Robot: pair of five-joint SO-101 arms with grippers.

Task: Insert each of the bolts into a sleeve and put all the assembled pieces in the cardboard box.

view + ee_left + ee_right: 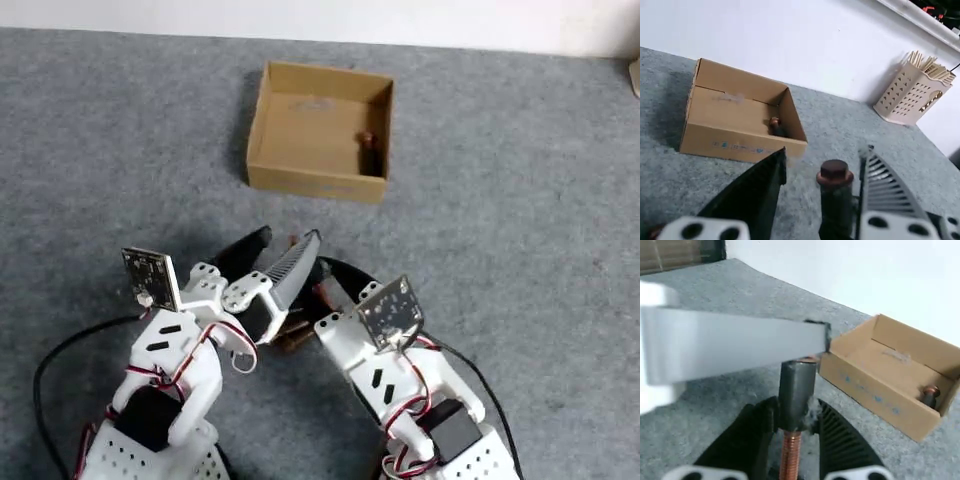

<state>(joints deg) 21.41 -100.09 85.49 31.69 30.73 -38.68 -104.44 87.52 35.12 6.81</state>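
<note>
The right gripper (795, 409) is clenched on the sleeve (797, 387) with the bolt (790, 455) through it, near the arms, ready for the far box (315, 182). The left gripper (826, 152) is part open round the bolt head. One piece (370, 155) lies in the box. From above, the arms mostly hide the sleeve.

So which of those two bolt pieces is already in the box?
The bolt-and-sleeve piece in the cardboard box's corner. The other piece is outside the box, gripped in the right claw.
</note>
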